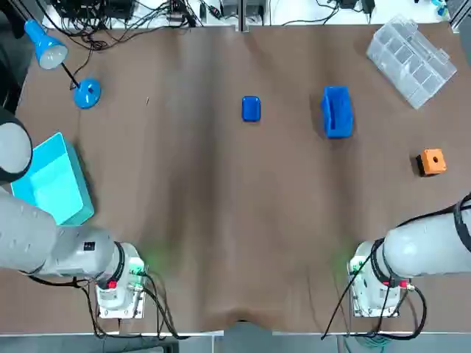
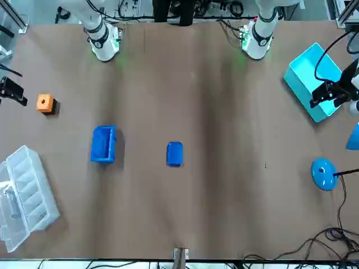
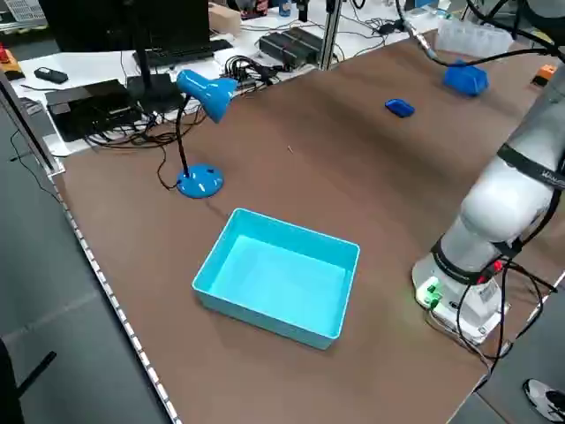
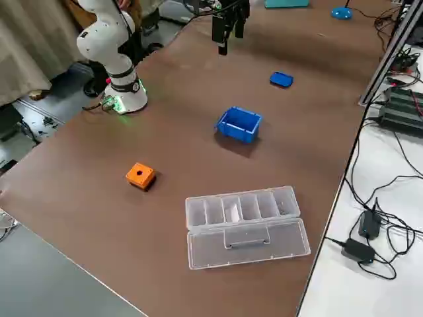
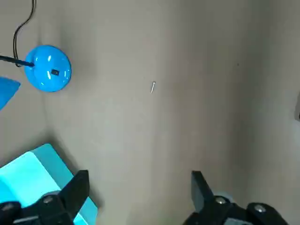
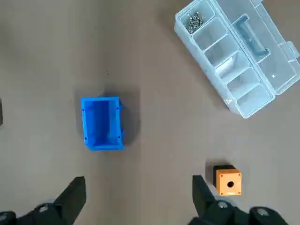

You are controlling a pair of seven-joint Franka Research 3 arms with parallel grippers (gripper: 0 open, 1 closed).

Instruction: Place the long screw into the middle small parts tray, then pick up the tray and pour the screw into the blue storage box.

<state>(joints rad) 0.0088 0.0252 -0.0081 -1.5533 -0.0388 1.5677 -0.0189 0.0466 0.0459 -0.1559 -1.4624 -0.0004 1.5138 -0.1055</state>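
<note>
The long screw [image 1: 147, 101] is a thin pin lying alone on the brown table, seen also in the left wrist view [image 5: 153, 87]. A small flat blue tray [image 1: 251, 108] sits at mid-table toward the far side. To its right stands a deeper dark-blue open bin [image 1: 337, 112], also in the right wrist view [image 6: 101, 123]. A large cyan box [image 1: 51, 180] rests at the table's left edge. My left gripper [image 5: 139, 187] hangs open and empty high above the cyan box's corner. My right gripper [image 6: 138, 192] hovers open and empty high over the table's right side.
A blue desk lamp [image 1: 87, 93] stands at the far left, near the screw. A clear compartment organizer [image 1: 412, 59] lies at the far right corner. An orange button box [image 1: 432, 162] sits near the right edge. Cables run along the far edge.
</note>
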